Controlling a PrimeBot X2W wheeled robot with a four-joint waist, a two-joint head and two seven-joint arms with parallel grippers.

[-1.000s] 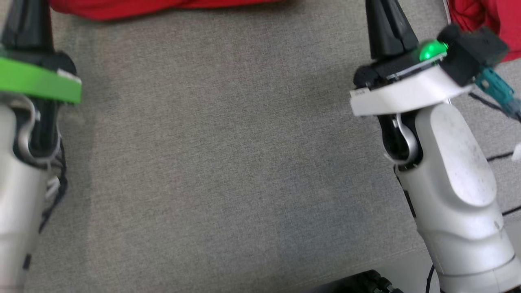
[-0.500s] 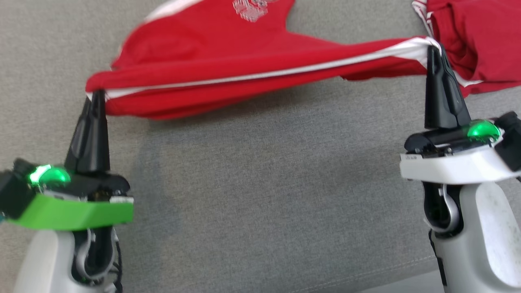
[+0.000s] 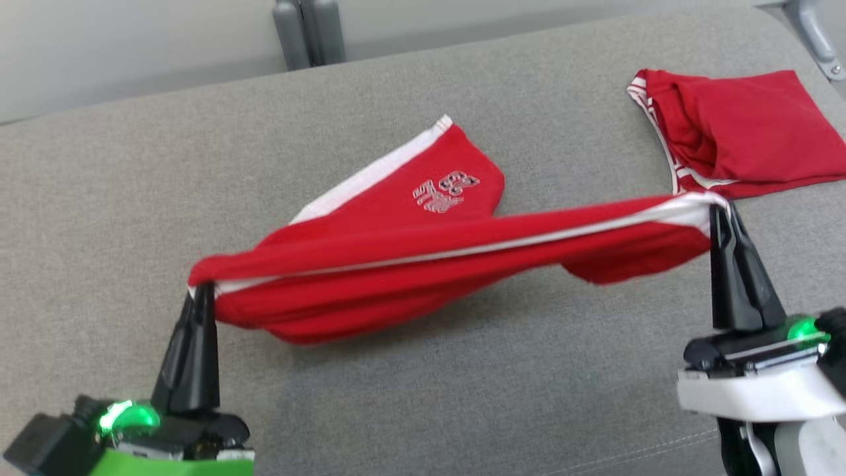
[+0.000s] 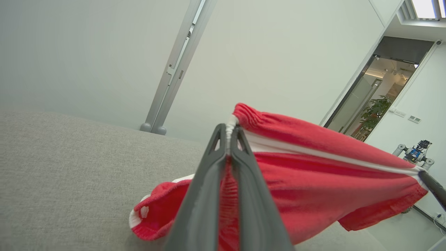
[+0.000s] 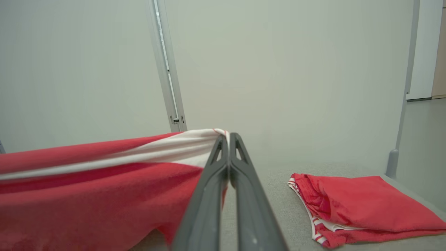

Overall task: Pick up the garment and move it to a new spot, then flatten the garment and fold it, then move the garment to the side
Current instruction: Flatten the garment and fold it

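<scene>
Between the left claw [image 3: 202, 291] and the right claw [image 3: 718, 213] hang the red cloth shorts with white trim [image 3: 410, 264], pulled tight over the grey padded tabletop [image 3: 132, 165]. Both claws pinch just the edge; pulling harder might slip it free.

The left gripper [image 3: 203, 291] has two long, tapering matte-black fingers [image 3: 188, 370] with triangular cut-outs [image 4: 218, 144] near the tips; behind their black base [image 3: 198, 426] sit a glowing green dome light [image 3: 122, 418] and a bright green plastic collar [image 3: 172, 465]. The right gripper [image 3: 717, 213] matches, with a white plastic collar [image 3: 753, 396] behind its base.
</scene>
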